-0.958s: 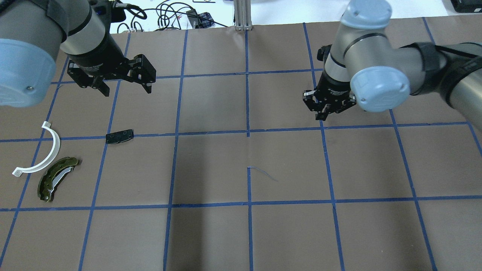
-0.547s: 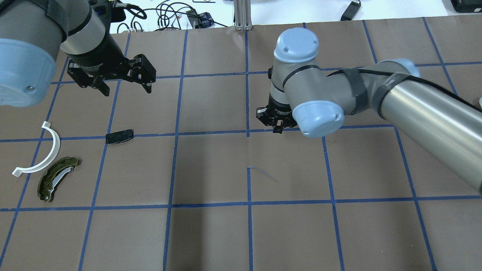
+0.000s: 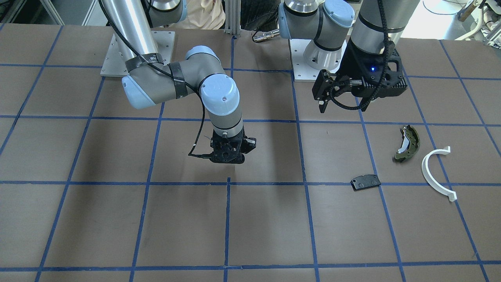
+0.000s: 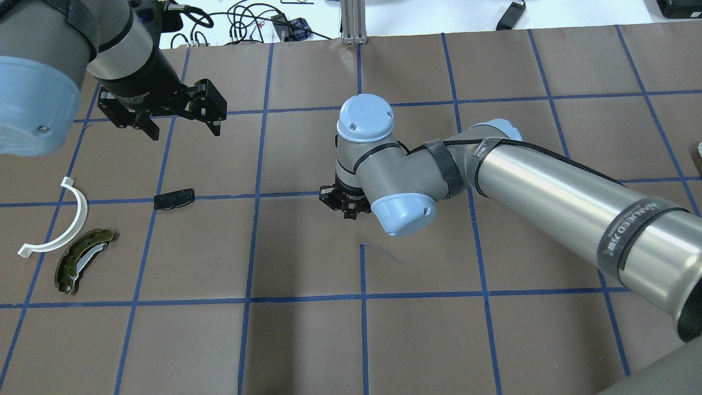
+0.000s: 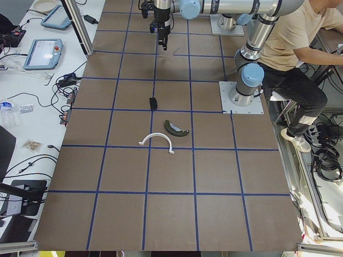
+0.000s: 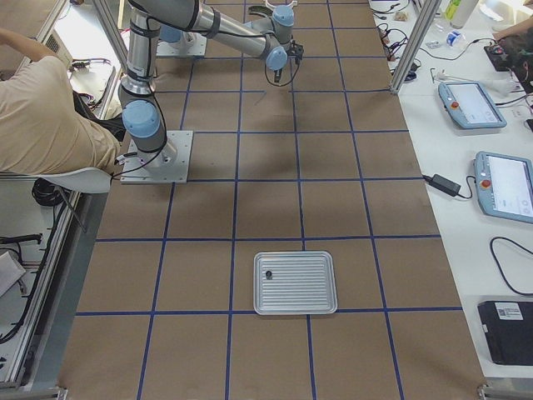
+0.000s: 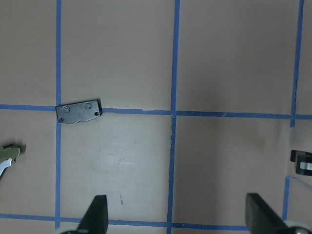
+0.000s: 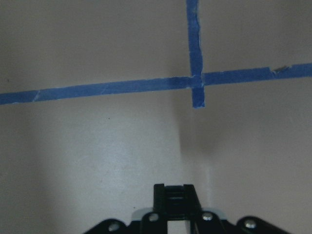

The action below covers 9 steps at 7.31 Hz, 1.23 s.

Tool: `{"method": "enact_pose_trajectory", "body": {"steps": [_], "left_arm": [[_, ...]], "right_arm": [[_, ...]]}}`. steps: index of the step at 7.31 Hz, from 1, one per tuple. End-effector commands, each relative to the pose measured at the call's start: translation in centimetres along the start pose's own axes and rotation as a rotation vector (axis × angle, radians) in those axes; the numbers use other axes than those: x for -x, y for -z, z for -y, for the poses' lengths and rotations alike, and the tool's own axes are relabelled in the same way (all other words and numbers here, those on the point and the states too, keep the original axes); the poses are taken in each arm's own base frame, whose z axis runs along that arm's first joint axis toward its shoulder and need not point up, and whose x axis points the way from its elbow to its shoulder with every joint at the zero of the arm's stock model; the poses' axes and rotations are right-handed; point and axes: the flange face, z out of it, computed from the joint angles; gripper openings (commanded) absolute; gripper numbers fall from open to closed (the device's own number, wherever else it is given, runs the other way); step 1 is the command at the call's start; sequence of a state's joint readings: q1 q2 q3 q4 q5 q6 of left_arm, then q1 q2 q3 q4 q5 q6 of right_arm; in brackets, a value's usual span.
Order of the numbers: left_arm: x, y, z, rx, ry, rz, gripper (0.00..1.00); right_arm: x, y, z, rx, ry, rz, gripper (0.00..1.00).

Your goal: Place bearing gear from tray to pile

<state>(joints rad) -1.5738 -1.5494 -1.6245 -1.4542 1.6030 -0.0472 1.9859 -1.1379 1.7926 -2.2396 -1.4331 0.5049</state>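
The pile lies at the table's left: an olive-green brake shoe (image 4: 82,260), a white half-ring arc (image 4: 66,225) and a small black plate (image 4: 174,198), which also shows in the left wrist view (image 7: 79,112). My right gripper (image 4: 349,215) hangs low over the table's centre, well right of the pile. It is shut (image 8: 174,195), apparently on the bearing gear, mostly hidden between its fingers. My left gripper (image 4: 185,131) is open and empty, above and beyond the black plate.
The grey ribbed tray (image 6: 325,283) sits far off at the table's right end, with one small dark part (image 6: 268,274) on it. Blue tape lines grid the brown table. Cables and devices lie along the far edge (image 4: 247,22). A seated person (image 5: 300,48) is behind the robot.
My right arm has swept left from the right-middle of the table to its centre, gripper shut throughout. The left arm and the pile have not moved.
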Motion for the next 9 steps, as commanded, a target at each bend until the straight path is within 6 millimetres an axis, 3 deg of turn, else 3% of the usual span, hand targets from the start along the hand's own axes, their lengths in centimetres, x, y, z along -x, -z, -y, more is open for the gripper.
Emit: {"method": "enact_pose_trajectory", "body": {"steps": [1,2,3,4,5,6,7,9], "left_arm": [[0.0,0.0,0.0,-0.002,-0.001,0.0,1.0],[0.0,-0.1,0.1,0.0,-0.001,-0.001,1.0],[0.0,-0.1,0.1,0.0,-0.001,-0.002,1.0],[0.0,-0.1,0.1,0.0,-0.001,-0.002,1.0],[0.0,-0.1,0.1,0.0,-0.003,0.0,1.0],[0.0,-0.1,0.0,0.001,-0.004,0.0,1.0],[-0.4,-1.3,1.0,0.012,-0.012,0.002,1.0],[-0.7,-2.4,2.2,-0.007,-0.013,-0.013,1.0]], "right_arm": [[-0.4,-1.8,-1.1,0.013,-0.011,0.016,0.1],[-0.4,-1.8,-1.0,-0.015,-0.007,0.03,0.26],[-0.4,-1.8,-0.9,-0.017,-0.007,0.031,0.52],[-0.5,-1.5,-0.8,-0.028,-0.005,0.025,0.62],[-0.5,-1.3,-0.8,-0.036,-0.004,0.022,0.85],[-1.0,0.0,-0.3,-0.07,0.007,0.006,1.0],[-2.4,2.8,0.1,-0.11,0.086,-0.018,1.0],[-7.2,8.0,2.1,-0.155,0.122,-0.063,1.0]]}}
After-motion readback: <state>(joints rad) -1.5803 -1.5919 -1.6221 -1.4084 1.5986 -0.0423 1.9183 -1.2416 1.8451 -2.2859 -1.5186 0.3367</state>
